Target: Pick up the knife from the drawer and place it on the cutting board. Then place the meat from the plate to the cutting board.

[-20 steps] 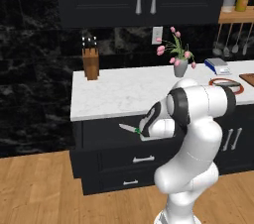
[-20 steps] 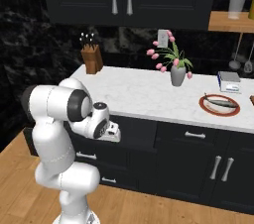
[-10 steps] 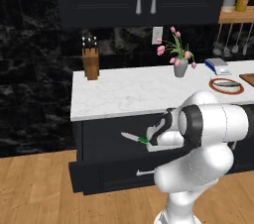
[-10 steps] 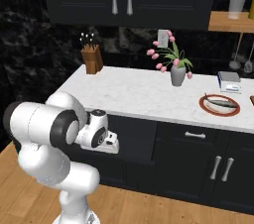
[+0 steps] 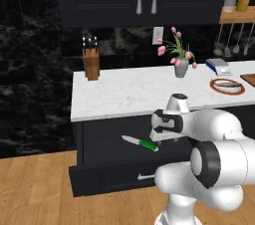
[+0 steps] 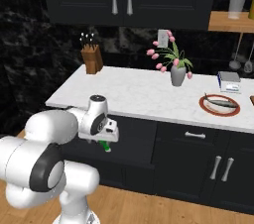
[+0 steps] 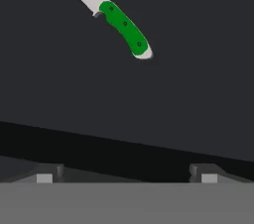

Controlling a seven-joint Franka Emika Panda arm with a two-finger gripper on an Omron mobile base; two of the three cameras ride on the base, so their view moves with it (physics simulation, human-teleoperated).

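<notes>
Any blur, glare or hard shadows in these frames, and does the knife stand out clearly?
Left base view: sharp, flat even rendered light; knife reads clearly against the dark drawer. Right base view: sharp, no glare. Hand view: crisp, knife casts no visible shadow on the dark drawer floor.

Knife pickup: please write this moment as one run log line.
stage: reaching | drawer: open | knife: lying inside, untouched | pincer: open, above drawer | meat: on plate
</notes>
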